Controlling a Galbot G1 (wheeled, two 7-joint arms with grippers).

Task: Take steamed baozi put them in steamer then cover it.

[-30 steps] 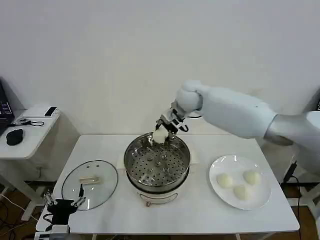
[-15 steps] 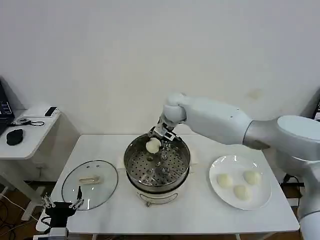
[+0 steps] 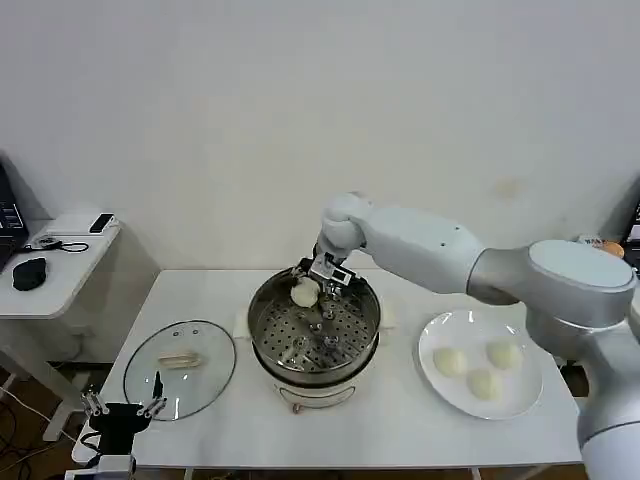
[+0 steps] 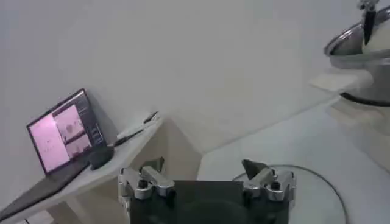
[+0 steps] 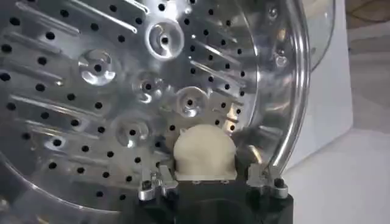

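Note:
The steamer (image 3: 315, 335) stands at the table's middle, and its perforated tray (image 5: 91, 91) is bare but for one baozi. My right gripper (image 3: 322, 272) reaches into the steamer at its back left, opening around that baozi (image 5: 204, 152) on the tray, near the wall. Three more baozi (image 3: 450, 361) lie on the white plate (image 3: 525, 400) at the right. The cover (image 3: 180, 368), clear glass with a cream handle, lies flat on the table left of the steamer. My left gripper (image 3: 120, 408) hangs open and idle at the table's front left edge, just before the cover.
A side table (image 3: 60, 265) with a laptop (image 4: 64, 131), a mouse and small items stands to the left. The steamer's rim (image 4: 359, 49) rises ahead of the left wrist. Bare tabletop lies in front of the steamer.
My right gripper has carried the baozi down and leftward, from above the steamer's back rim to inside the pot. The left gripper has stayed put.

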